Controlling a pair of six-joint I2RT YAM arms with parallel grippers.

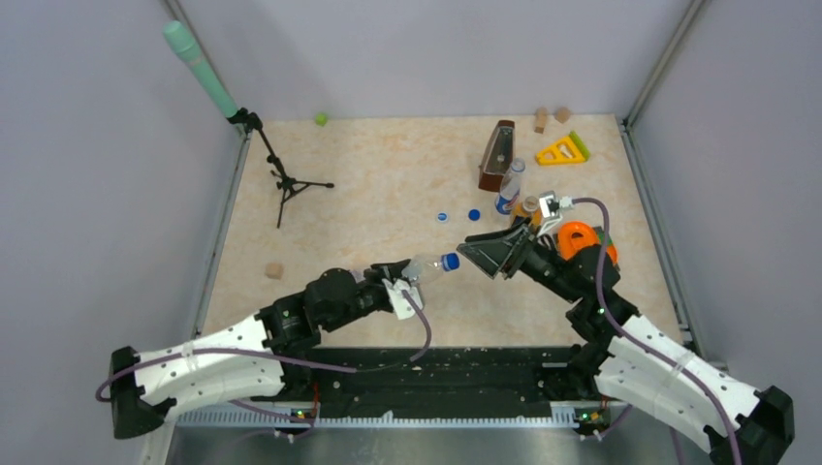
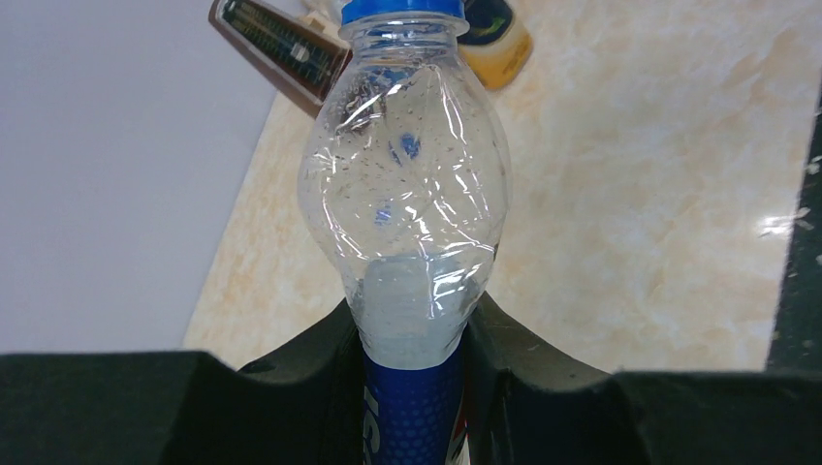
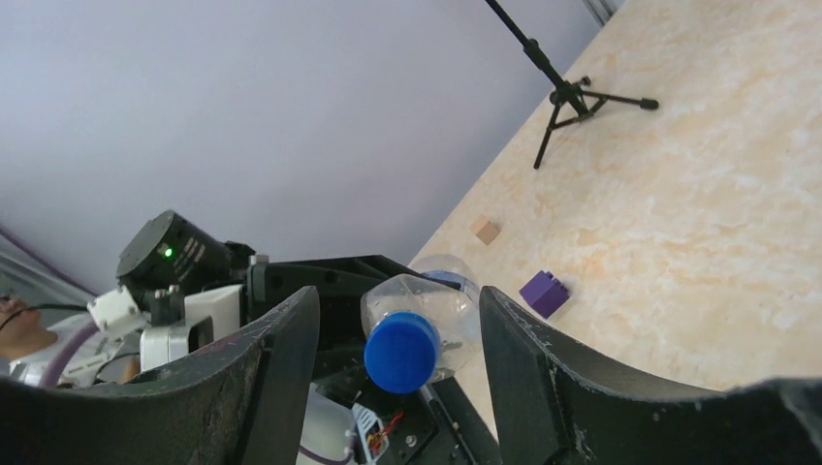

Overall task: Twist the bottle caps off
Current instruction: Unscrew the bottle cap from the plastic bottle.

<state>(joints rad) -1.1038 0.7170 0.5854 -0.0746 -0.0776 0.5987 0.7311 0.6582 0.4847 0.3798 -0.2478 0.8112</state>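
**Left gripper clamps the bottle; right fingers stand open just short of its cap**

The left gripper (image 2: pixel 412 325) is closed on the bottle (image 2: pixel 407 194). Its two black fingers (image 2: pixel 291 397) press the body from either side, just above the blue label (image 2: pixel 412 421). The clear plastic narrows where they pinch it. From above, the bottle lies close to level, with its neck pointing toward the right arm. A blue cap (image 2: pixel 402 10) sits on that neck.

The right gripper (image 3: pixel 397 305) is open. Its fingers (image 3: pixel 276 378) are spread just short of the cap, with a gap showing on both sides, so neither finger touches it. The cap faces the right wrist camera head-on, with the bottle's shoulder behind it.

Two loose caps lie flat on the table (image 1: pixel 368 194) beyond the gripper tips. They are a pale cap (image 1: pixel 442 217) and a dark blue cap (image 1: pixel 474 215), near each other but apart.

Farther back, a second bottle (image 1: pixel 509 189) stands just beside a brown box (image 1: pixel 496 155). A yellow wedge (image 1: pixel 562 150) sits toward the far right corner. An orange ring (image 1: pixel 574 237) lies close by the right arm.

A wood block (image 1: pixel 274 270) rests on the left side of the table. A black tripod (image 1: pixel 281 174) stands beyond it, carrying a green rod (image 1: pixel 199 68). The right wrist view also shows a purple cube (image 3: pixel 545 293) on the table, just past the bottle.
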